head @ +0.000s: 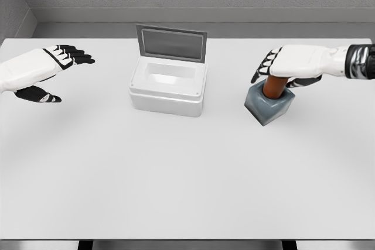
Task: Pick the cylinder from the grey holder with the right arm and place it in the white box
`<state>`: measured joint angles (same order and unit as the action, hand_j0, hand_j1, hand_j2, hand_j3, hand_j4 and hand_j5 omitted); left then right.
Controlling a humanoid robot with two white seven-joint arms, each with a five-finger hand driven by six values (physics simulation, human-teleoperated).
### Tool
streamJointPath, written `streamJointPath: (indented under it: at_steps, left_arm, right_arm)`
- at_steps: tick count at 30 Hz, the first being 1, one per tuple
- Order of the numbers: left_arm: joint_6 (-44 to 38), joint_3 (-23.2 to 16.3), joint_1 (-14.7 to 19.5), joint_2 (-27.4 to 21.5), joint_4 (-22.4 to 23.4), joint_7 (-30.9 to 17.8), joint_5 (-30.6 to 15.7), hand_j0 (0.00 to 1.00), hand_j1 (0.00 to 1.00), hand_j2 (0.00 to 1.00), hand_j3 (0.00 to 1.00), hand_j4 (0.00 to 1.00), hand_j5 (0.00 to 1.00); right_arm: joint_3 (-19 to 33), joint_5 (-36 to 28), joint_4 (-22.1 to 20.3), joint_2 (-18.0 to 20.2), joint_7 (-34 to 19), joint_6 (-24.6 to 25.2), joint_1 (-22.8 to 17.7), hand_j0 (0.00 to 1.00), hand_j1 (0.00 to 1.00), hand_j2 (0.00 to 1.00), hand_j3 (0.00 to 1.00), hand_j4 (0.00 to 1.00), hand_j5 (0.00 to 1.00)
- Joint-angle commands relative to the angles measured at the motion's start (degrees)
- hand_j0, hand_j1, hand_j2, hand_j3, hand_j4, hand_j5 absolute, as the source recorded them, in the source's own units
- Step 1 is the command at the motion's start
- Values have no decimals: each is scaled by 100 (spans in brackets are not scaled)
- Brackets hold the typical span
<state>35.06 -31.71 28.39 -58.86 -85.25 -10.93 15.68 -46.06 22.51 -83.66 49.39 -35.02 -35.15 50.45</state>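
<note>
The cylinder [274,86], a rust-brown post, stands upright in the grey holder [268,105], and we see only its middle stretch: the lower part is sunk in the block's socket and the top is covered by our right hand [285,66]. That hand comes in from the right edge on a white forearm with a dark wrist band, and it sits directly over the cylinder's top, palm down, touching or nearly touching it. Its dark fingers [262,69] point left and slightly down past the post; we cannot tell whether they have closed around it, since the hand hides the contact.

The holder is a small slate-grey cube resting on the white table [176,174], turned a little so one corner faces us. It holds the cylinder and nothing else that we can make out.

The white box [169,89] stands left of the holder, near the table's middle and well apart from it. Its grey lid [170,44] is raised upright at the back edge, and the shallow white well inside shows nothing in it.

Our left hand [48,69] hovers over the table's far left, fingers spread and extended toward the box, holding nothing.
</note>
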Motion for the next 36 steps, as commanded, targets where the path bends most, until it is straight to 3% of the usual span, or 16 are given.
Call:
streamJointPath:
  at_steps: [1,9,15,21,23,33,36]
  left_arm:
    - [-6,7,0,-2,0,3,-38,100,100,100,100,100,100]
    - [-6,7,0,-2,0,3,-38,100,100,100,100,100,100]
    - [-6,7,0,-2,0,3,-38,100,100,100,100,100,100]
    - [-6,7,0,-2,0,3,-38,100,100,100,100,100,100]
    - [-6,7,0,-2,0,3,-38,100,100,100,100,100,100]
    - [-6,7,0,-2,0,3,-38,100,100,100,100,100,100]
    - [-6,-2,0,-2,0,3,-38,100,100,100,100,100,100]
  right_arm:
    - [-34,-28,-45,10,2,15,0,67,67,67,67,67,67]
    - [1,-124,7,27,2,15,17,34,34,34,34,34,34]
    - [255,-204,131,185,2,15,18,25,25,25,25,25,25]
    - [581,-467,122,98,2,15,35,18,18,18,18,18,18]
    - [783,-467,122,-87,2,15,53,18,18,18,18,18,18]
    - [713,-379,122,-1555,2,15,475,16,16,16,16,16,16]
    - [590,-379,122,-1792,2,15,606,15,15,15,15,15,15]
